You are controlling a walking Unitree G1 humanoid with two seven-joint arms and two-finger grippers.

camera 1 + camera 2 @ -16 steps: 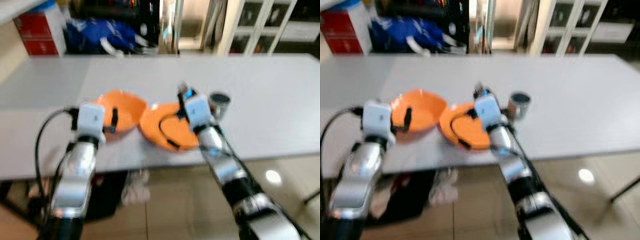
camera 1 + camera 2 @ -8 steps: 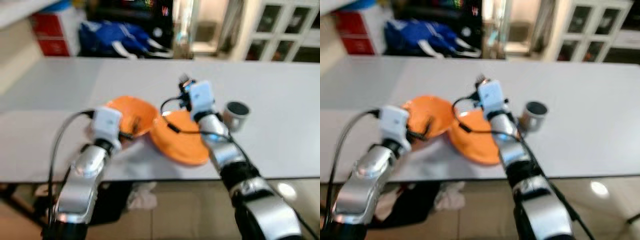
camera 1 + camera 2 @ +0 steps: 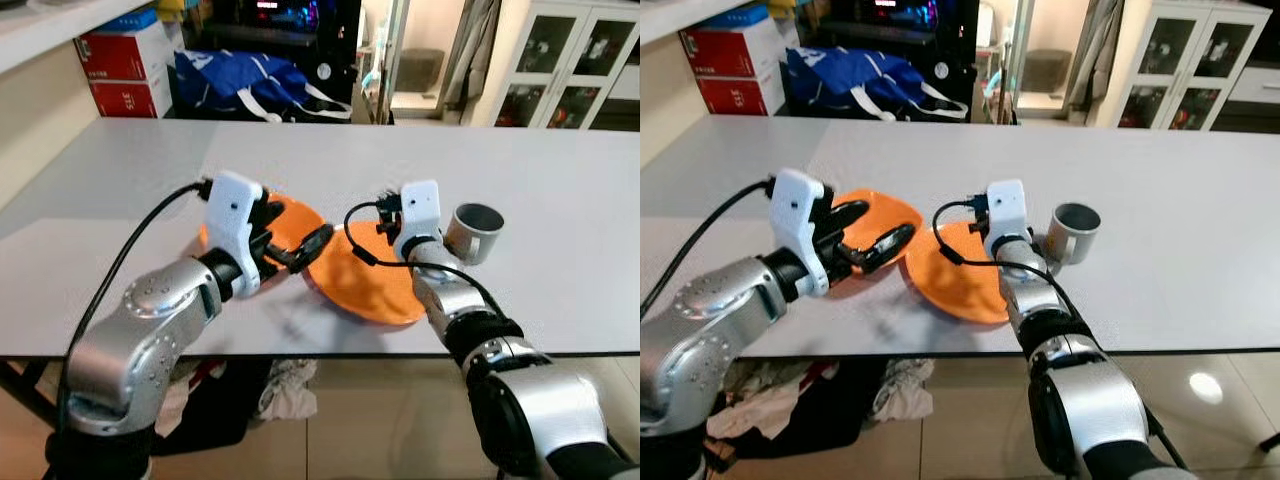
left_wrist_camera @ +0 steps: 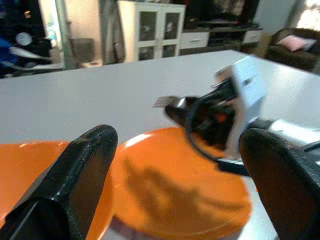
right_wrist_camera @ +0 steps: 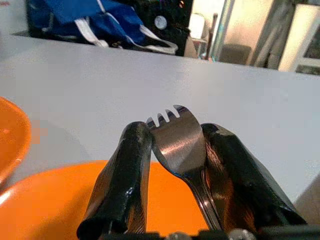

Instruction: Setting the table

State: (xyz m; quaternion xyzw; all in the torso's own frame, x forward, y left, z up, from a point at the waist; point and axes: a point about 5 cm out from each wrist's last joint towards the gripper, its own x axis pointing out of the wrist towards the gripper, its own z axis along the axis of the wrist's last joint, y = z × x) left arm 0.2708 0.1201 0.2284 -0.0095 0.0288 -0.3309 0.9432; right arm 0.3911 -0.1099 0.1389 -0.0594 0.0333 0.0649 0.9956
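Gripping a metal fork [image 5: 179,135] between its two black fingers [image 5: 120,175], the right tool [image 5: 176,150] hangs over the orange plate [image 3: 365,280] near the front edge of the white desk [image 3: 560,200]. The fork's long axis runs along the fingers: its tines point forward past the fingertips toward the far side of the desk, and its handle runs back between the fingers toward the wrist. The fingers press on either side of the fork's head, so it sits right in the middle of the tool. The left tool [image 4: 175,175] has its fingers spread wide and grasps nothing; it hovers above the orange bowl [image 3: 290,222], just left of the plate, one finger reaching toward the plate's rim. Bowl and plate lie side by side, their rims touching or nearly so. A grey cup [image 3: 473,232] stands upright just to the right of the plate, beside the right wrist.
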